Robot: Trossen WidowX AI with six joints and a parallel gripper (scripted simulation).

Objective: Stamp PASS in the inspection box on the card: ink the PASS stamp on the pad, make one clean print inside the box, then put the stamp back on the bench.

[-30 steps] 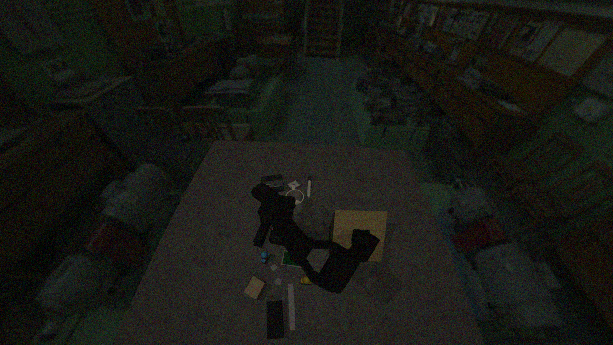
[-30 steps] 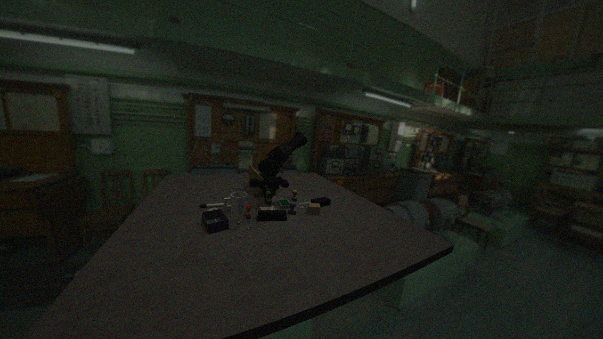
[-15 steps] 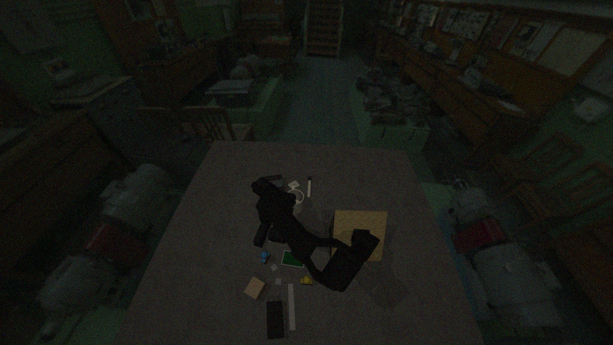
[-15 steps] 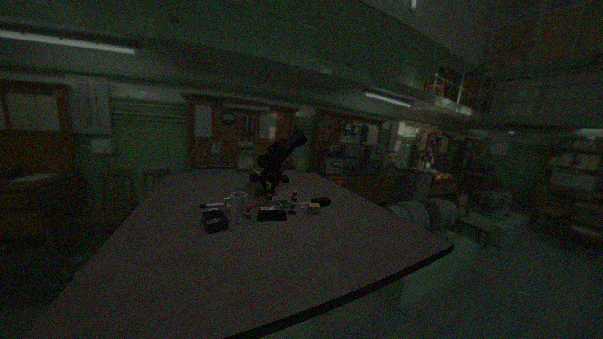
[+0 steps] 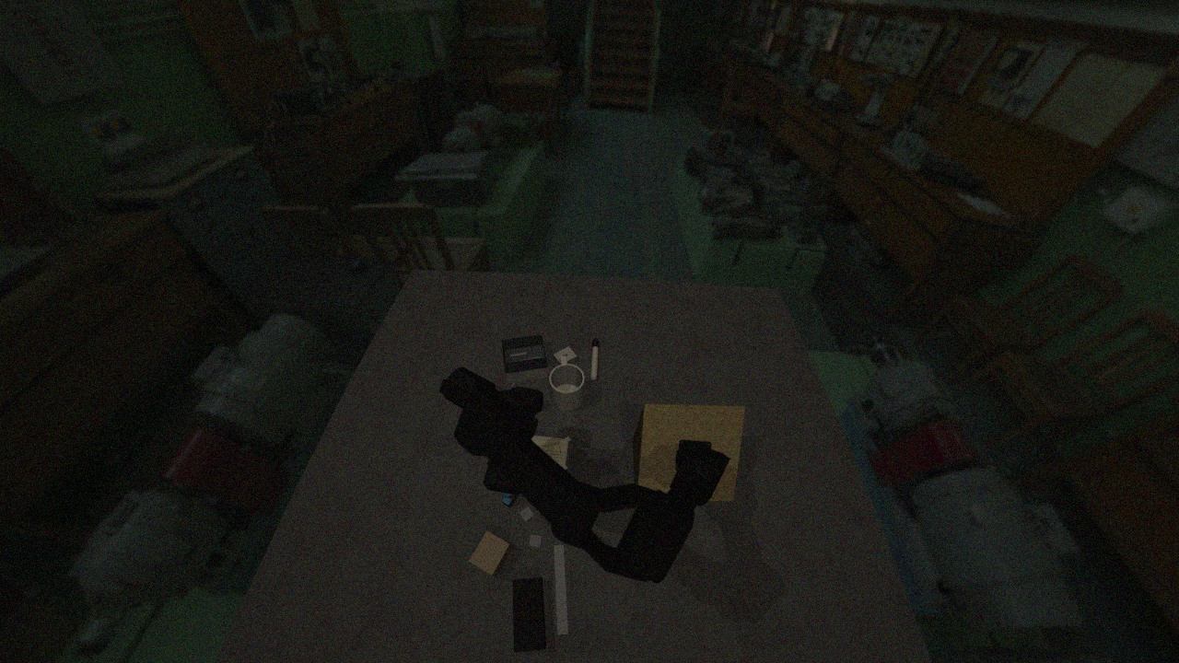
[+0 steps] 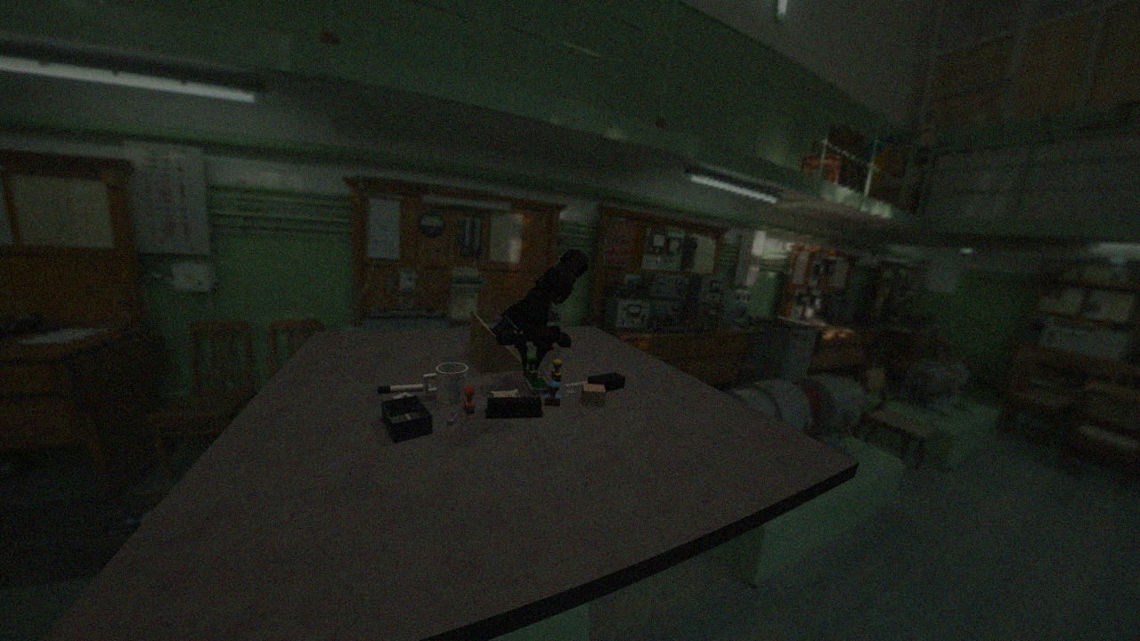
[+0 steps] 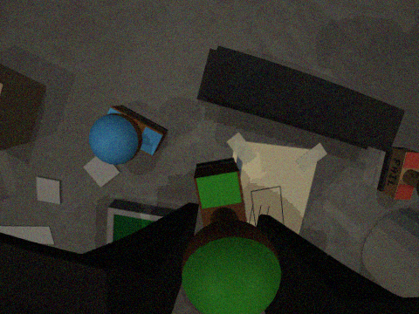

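My gripper (image 7: 227,219) (image 6: 532,357) is shut on the green-knobbed stamp (image 7: 231,276), whose green label faces up; it is held upright above the bench, between pad and card. Its underside is hidden. The ink pad (image 7: 131,227) (image 6: 539,385), green with a pale rim, lies left of it in the wrist view, partly behind a finger. The cream card (image 7: 288,163) (image 5: 555,449) is taped down to the right. The outlined box (image 7: 266,188) shows on it, partly hidden by finger and stamp; thin dark strokes show inside, but I cannot tell whether they are a print.
A dark block (image 7: 301,96) (image 6: 513,408) lies along the card. The red FAIL stamp (image 7: 407,174) (image 6: 469,398), blue stamp (image 7: 114,139) (image 6: 553,391) and yellow stamp (image 6: 557,368) stand around. A mug (image 5: 566,395) (image 6: 451,384), open tray (image 5: 524,355), marker (image 5: 594,363) and wooden block (image 5: 489,552) are farther out.
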